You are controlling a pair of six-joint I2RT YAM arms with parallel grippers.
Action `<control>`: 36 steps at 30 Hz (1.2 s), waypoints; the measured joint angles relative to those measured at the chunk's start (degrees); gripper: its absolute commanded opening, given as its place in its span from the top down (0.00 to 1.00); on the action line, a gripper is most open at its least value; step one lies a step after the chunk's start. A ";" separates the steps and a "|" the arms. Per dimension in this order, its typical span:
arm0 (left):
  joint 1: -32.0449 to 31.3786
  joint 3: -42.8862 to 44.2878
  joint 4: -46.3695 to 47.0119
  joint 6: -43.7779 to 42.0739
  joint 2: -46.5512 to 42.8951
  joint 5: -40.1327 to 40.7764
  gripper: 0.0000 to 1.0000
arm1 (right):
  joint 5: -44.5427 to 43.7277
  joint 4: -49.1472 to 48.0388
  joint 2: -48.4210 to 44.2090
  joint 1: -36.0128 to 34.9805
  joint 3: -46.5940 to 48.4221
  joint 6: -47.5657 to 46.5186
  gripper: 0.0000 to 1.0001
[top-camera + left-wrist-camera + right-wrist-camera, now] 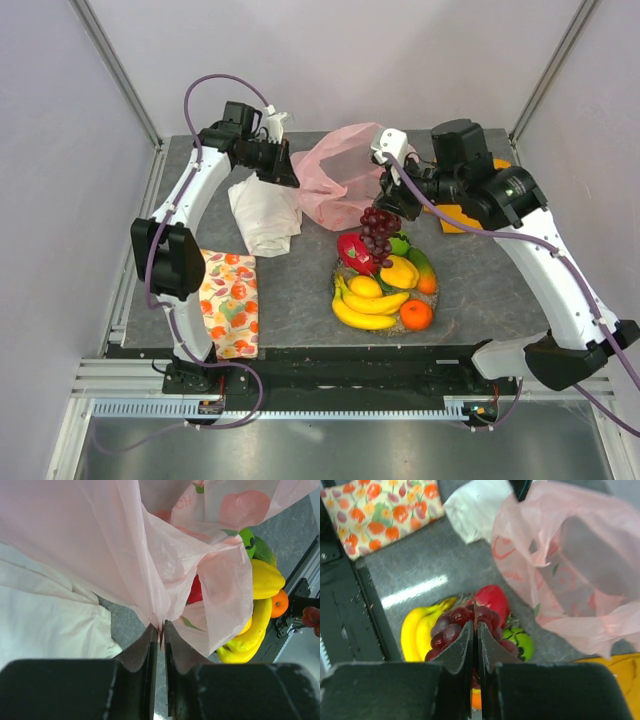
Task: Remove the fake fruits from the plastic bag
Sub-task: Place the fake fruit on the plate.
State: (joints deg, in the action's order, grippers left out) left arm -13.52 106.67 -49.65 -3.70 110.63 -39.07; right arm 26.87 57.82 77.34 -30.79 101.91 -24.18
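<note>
While the left gripper is clenched on a fold of the plastic bag at the far middle of the table, the right gripper pinches the grapes — stem hidden by the jaws — above the other fake fruits, piled nearer. The bag print is cut off; only "CH" reads.

Dark grey table, pale walls
</note>
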 measured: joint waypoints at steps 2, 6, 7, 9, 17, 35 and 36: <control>0.00 -0.72 -0.09 -0.02 -0.66 0.17 0.83 | 0.55 0.37 0.00 -0.44 -3.10 0.15 1.00; 0.00 -2.62 -0.39 -0.15 -2.69 0.52 0.83 | 1.79 1.07 -0.04 -3.06 -7.34 1.14 1.00; 0.00 -3.04 -0.50 -0.24 -3.19 0.57 0.83 | 2.10 1.14 -0.04 -3.91 -8.02 1.66 1.00; 0.00 -3.85 -0.59 -0.37 -3.93 0.63 0.83 | 3.43 1.09 -0.15 -5.25 -9.03 2.82 1.00; 0.00 -6.03 -0.92 -0.68 -5.33 1.09 0.83 | 9.60 0.55 -0.61 -6.51 -12.66 7.58 1.00; 0.00 -8.61 -1.22 -2.21 -7.17 2.80 0.83 | 9.03 -3.04 0.42 -4.39 -25.40 7.28 1.00; 0.00 -8.61 -1.22 -2.21 -7.17 2.78 0.83 | 8.79 -3.19 0.48 -3.58 -25.40 7.23 1.00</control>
State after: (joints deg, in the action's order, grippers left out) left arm -13.52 98.06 -50.87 -5.91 103.46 -36.29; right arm 35.66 54.63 77.82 -34.37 76.51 -16.95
